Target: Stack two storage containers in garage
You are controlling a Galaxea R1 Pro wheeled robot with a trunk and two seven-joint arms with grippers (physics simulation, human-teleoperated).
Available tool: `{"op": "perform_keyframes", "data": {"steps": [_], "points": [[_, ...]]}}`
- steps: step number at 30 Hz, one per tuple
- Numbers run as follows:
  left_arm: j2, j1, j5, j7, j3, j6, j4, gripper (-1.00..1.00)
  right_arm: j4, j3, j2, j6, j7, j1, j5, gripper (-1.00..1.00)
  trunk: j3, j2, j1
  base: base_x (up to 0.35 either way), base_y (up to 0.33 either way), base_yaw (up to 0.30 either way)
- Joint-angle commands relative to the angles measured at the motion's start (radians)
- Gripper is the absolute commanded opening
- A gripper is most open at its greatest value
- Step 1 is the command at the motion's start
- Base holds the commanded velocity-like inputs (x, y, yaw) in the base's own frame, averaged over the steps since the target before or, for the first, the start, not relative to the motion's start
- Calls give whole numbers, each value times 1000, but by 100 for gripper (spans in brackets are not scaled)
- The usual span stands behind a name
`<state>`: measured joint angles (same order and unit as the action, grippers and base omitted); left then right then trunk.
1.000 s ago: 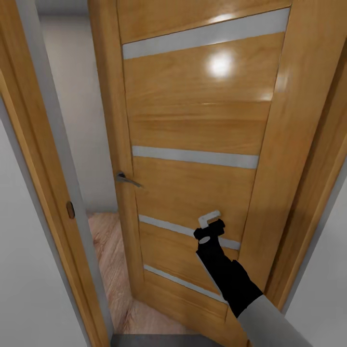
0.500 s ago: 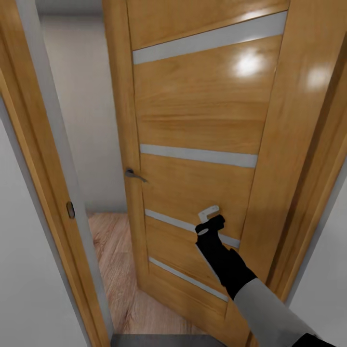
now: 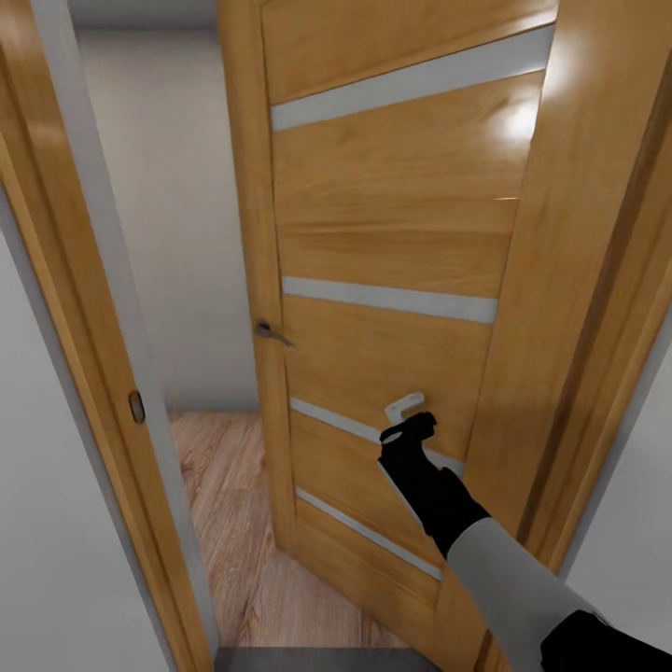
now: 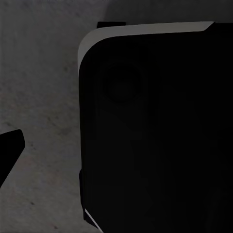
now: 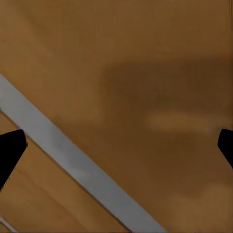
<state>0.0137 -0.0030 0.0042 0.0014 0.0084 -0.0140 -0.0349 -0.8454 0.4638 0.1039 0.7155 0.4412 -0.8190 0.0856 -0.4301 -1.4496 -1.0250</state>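
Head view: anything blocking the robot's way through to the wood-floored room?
Yes. The orange striped door is only partly open and covers most of the doorway. The right claw is against its lower panel. A gap to the wood-plank floor shows beside the door frame.

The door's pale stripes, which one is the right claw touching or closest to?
The third stripe from the top: the right claw rests right at it, low on the door, below the handle. The other stripes lie well above or below it.
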Motion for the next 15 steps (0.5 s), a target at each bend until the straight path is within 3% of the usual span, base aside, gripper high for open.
{"op": "perform_keyframes", "data": {"steps": [1,15], "points": [[0,0,0,0,1,-2,0,100,-1,1,-15,17,3,-5,37,100,-1,0,0,0,0,0],[-1,0,4,0,1,-1,1,100,52,0,8,13,3,-41,23,100,-1,0,0,0,0,0]]}}
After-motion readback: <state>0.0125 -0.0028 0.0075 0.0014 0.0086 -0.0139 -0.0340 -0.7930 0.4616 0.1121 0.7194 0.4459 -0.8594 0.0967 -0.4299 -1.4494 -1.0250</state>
